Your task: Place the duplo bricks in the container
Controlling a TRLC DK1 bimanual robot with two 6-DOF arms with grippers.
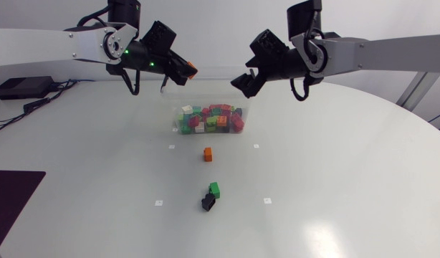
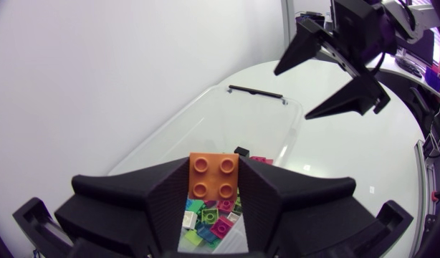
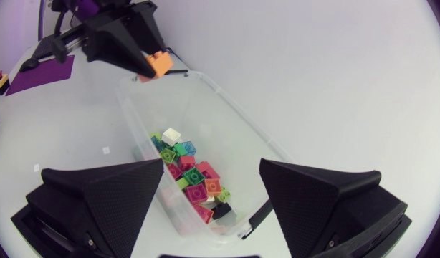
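The white round table (image 1: 335, 179) carries a clear container (image 1: 175, 118) toward its far side, with a heap of mixed-colour bricks (image 1: 213, 120) inside. In front of the container an orange brick (image 1: 208, 153) lies alone, and nearer still a green brick (image 1: 215, 188) and a black brick (image 1: 208, 203) touch each other. Small white markers (image 1: 171, 146) dot the surface around them, and a dark purple mat (image 1: 8, 197) lies at the table's left edge.

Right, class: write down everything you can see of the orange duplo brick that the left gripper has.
The orange duplo brick is a small, square two-by-two piece of smooth, plastic-looking material. Its four round studs face the left wrist camera. The left gripper is shut on it, a black finger pressing each of two opposite sides, and nothing else touches it. It hangs in the air above one end of the clear container, over the loose bricks already lying inside.
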